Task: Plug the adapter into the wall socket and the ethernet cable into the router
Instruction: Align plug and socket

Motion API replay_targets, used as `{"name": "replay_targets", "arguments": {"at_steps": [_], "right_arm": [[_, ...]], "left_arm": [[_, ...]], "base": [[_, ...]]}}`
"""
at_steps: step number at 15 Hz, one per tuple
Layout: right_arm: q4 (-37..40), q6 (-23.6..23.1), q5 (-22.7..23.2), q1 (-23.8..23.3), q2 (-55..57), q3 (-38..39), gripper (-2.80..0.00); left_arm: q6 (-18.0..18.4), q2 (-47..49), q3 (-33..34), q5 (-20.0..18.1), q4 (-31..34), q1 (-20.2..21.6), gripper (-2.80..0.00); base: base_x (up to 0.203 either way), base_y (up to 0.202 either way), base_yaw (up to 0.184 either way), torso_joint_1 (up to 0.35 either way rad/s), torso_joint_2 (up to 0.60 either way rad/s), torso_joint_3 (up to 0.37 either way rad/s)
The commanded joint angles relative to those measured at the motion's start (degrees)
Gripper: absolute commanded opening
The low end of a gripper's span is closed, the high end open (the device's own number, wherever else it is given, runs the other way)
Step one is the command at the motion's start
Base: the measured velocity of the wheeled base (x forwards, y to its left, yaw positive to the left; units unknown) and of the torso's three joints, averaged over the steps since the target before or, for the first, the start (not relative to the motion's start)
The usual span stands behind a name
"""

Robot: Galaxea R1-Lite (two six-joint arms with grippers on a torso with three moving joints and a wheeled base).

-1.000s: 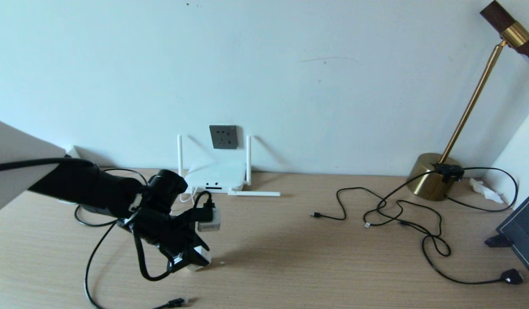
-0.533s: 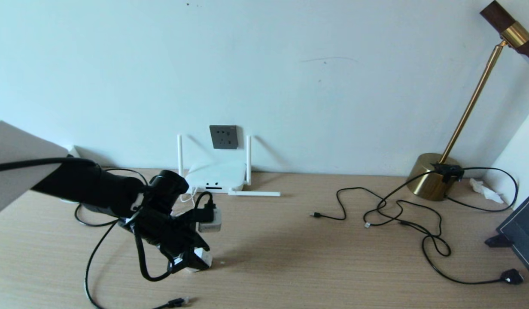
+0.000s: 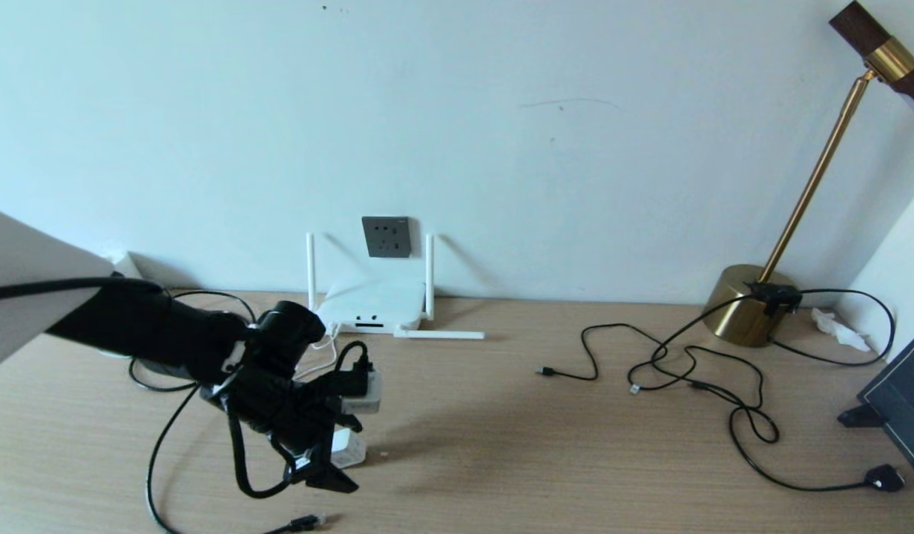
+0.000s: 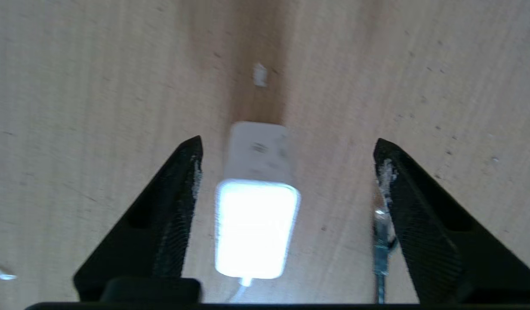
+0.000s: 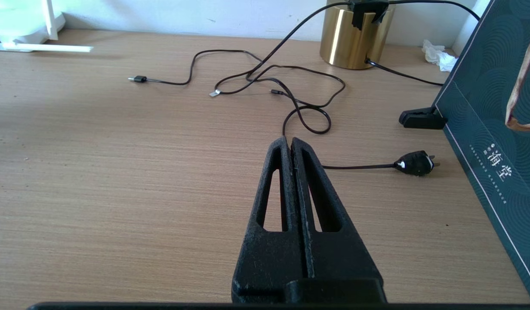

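The left gripper [image 4: 286, 172] hangs low over the wooden surface [image 3: 501, 445] with its jaws spread wide and holding nothing. The adapter [image 4: 256, 211], a smooth white block, lies between them, touching neither and nearer one, its long axis along their reach. The right gripper [image 5: 291, 144], jaws pressed together, idles far off.

My head camera looks forward and down from above onto the pale wooden desk [image 3: 501, 445] and the wall behind it. The camera on my left wrist sits behind my left gripper [image 4: 286, 172], facing almost straight down, very near the desk. The one on my right wrist looks low along the desk past my right gripper [image 5: 291, 144] toward the round brass lamp base [image 5: 355, 36], which my head view [image 3: 746, 308] shares.
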Motion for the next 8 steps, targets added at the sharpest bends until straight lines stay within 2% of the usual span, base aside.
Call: {"name": "replay_targets", "arguments": {"at_steps": [1, 8], "right_arm": [[0.0, 0.0, 0.0, 0.0, 0.0, 0.0, -2.80], [0.0, 0.0, 0.0, 0.0, 0.1, 0.0, -2.80]], "left_arm": [[0.4, -1.0, 1.1, 0.0, 0.1, 0.4, 0.00], [0.2, -0.8, 1.3, 0.1, 0.2, 1.0, 0.00]], "base": [[0.000, 0.000, 0.000, 0.000, 0.00, 0.000], [0.000, 0.000, 0.000, 0.000, 0.00, 0.000]]}}
